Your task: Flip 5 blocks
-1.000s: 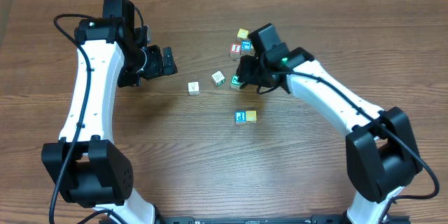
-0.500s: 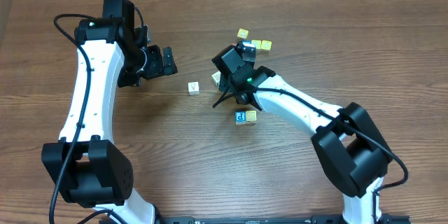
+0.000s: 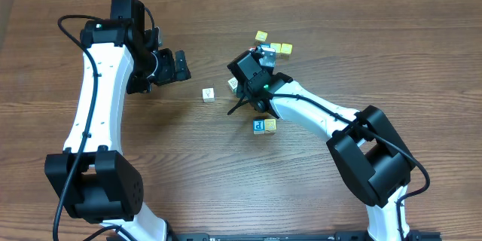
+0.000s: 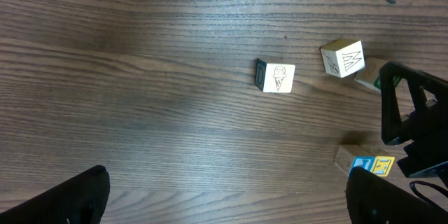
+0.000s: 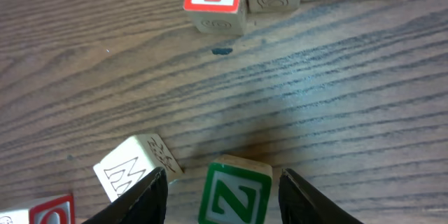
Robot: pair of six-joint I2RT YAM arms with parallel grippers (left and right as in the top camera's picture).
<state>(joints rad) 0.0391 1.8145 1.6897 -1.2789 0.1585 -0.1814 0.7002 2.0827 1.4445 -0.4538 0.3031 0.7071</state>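
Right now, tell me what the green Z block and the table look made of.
Green Z block: probably wood, its unpainted edge pale tan, the Z face printed or painted green, slightly satin. Table: brown wood-grain streaks, matte; solid wood or printed laminate, cannot tell.

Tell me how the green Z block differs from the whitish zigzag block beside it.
The green Z block has a bold green letter face; the whitish zigzag block shows only thin line drawings. The Z block sits between the open right hand's fingers, with gaps either side; the zigzag block lies outside them. The zigzag block is turned askew, the Z block less so. Both are small cubes on the table.
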